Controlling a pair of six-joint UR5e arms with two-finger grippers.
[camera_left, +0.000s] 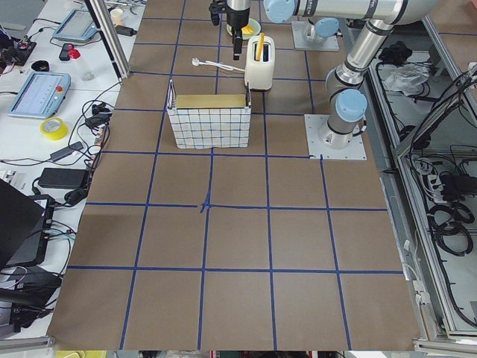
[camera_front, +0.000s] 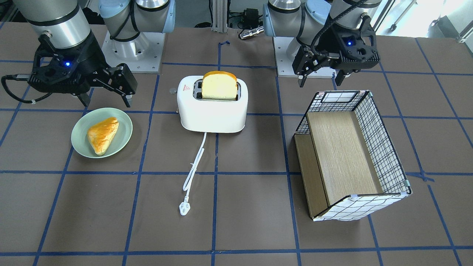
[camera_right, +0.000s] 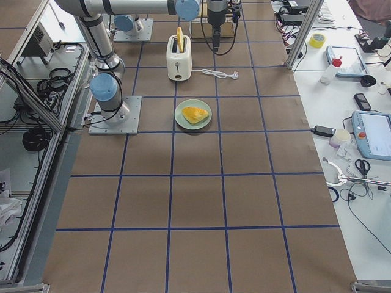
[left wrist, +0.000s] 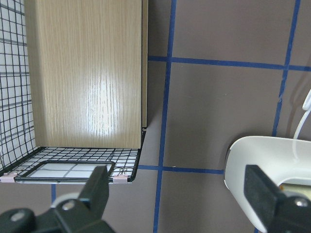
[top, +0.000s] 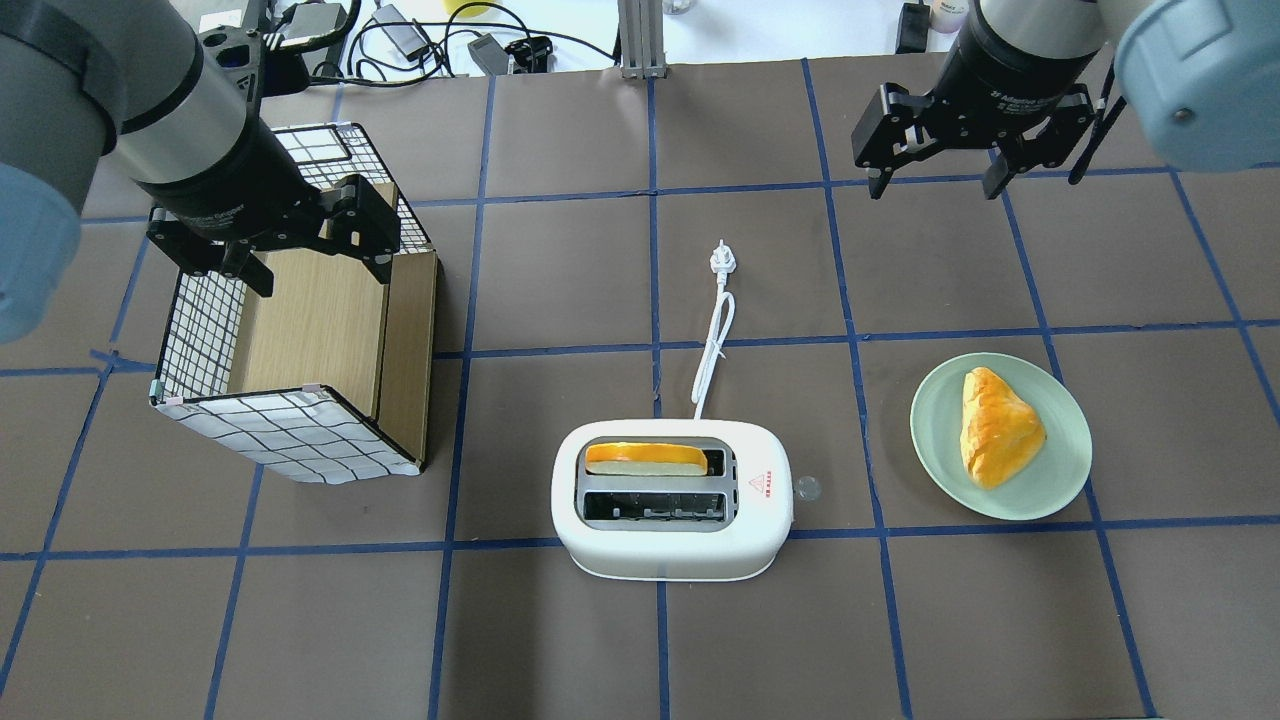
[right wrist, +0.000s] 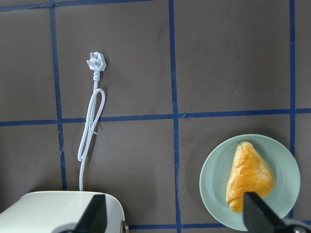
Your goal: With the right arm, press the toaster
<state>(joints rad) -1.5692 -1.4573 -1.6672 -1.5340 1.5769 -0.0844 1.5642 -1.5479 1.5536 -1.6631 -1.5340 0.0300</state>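
Observation:
The white two-slot toaster (camera_front: pixel 212 111) stands mid-table, also in the overhead view (top: pixel 670 545) and at the lower left of the right wrist view (right wrist: pixel 58 211). A slice of bread (camera_front: pixel 219 85) stands in one slot. The lever knob (top: pixel 808 488) sticks out of the end that faces the plate. The cord and plug (top: pixel 718 262) trail away from the robot. My right gripper (top: pixel 935 185) is open and empty, hanging in the air beyond the plate and apart from the toaster; it also shows in the front view (camera_front: pixel 107 100). My left gripper (top: pixel 315 270) is open and empty over the basket.
A pale green plate (top: pixel 1060 480) with a golden pastry (top: pixel 995 425) sits right of the toaster, below my right gripper. A wire-grid basket (top: pixel 290 430) with wooden boards lies on its side to the toaster's left. Blue tape lines cross the brown table.

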